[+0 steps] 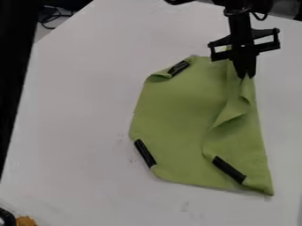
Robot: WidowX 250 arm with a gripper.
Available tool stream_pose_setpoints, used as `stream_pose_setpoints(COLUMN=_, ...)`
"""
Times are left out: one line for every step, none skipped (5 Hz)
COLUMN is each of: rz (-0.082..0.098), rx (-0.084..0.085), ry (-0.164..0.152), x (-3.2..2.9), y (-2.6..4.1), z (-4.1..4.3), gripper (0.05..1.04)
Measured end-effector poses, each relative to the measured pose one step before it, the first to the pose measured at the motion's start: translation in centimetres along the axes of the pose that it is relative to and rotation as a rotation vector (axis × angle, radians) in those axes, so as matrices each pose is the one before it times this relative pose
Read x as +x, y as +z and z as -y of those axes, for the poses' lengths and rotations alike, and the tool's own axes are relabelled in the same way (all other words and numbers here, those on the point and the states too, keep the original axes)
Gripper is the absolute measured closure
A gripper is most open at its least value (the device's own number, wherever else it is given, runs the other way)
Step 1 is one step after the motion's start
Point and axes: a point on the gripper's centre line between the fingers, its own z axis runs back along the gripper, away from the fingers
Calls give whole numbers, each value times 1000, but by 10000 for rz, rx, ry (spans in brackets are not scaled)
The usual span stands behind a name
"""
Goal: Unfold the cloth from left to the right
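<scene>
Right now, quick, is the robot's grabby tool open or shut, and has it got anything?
Black two-finger tool: closed, holding a raised fold of the flat green fabric cloth.

A broad, smooth, whitish-grey tabletop lies under soft, diffuse light, its upper-left edge slanting. Beyond that edge, thin black looping cables sit near a tall, dark black area along the left side.
</scene>
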Motion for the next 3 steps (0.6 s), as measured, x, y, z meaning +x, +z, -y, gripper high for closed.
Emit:
stream_pose_setpoints(rz=-160, rx=-73, ry=338, x=194, y=-1038, z=-555, gripper=826)
stream_pose_setpoints(rz=-16, rx=212, ry=255, x=-241, y=-669, z=-562, gripper=551)
stream_pose_setpoints(rz=-84, rx=-270, ry=-56, x=-657, y=-679, z=-117, gripper=251)
